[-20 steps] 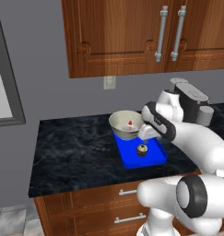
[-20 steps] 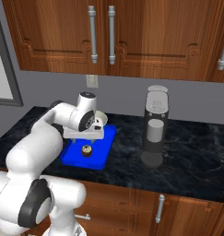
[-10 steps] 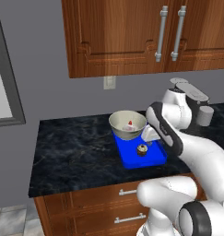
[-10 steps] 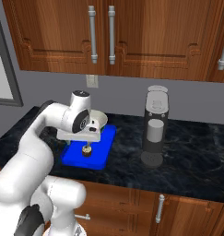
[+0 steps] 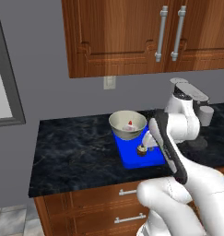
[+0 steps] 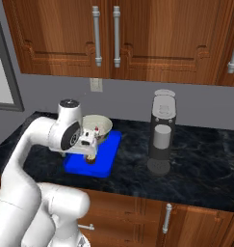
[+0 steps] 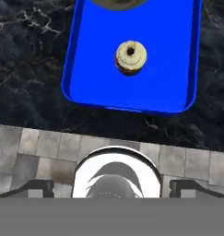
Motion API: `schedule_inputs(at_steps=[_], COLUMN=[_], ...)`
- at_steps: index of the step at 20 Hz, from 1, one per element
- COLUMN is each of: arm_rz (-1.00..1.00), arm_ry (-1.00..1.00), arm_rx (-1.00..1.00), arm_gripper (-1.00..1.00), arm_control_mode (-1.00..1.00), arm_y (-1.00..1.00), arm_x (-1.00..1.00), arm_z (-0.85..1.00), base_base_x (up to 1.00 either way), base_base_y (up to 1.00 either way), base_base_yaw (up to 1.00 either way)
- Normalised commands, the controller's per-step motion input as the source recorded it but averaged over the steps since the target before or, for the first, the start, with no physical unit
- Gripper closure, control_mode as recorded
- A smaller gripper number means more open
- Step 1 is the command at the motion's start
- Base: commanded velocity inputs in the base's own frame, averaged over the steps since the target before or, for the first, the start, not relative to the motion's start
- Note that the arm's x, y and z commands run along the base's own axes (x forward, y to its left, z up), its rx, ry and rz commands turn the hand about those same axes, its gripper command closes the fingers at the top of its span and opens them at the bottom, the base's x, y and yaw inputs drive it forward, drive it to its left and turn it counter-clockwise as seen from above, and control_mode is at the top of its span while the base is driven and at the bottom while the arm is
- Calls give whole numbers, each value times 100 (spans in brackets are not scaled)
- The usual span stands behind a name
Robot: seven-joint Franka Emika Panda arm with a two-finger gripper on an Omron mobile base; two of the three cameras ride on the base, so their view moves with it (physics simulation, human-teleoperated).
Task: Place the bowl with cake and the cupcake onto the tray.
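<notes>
Cupcake [image 7: 130, 57] sits light and crushable on the tray [image 7: 178, 87] beside the bowl [image 5: 127, 124], best pinched low; gripper [image 7: 111, 188] spread wide, empty.

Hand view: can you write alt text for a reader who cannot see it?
Looking down, a small brown cupcake with a pale top stands upright, apart from the rim of a bright blue tray on a dark marbled counter. Part of a bowl shows at the tray's far end.

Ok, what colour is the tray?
Bright blue; the tray shows best in the hand view.
</notes>
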Motion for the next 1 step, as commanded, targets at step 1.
schedule_inputs(at_steps=[1], arm_rz=[-13], arm_ry=[-14], arm_rx=[-5], arm_gripper=[-100], arm_control_mode=[-100], arm_y=[14], arm_x=[-51], arm_z=[5], base_base_x=[0], base_base_y=[0], base_base_yaw=[0])
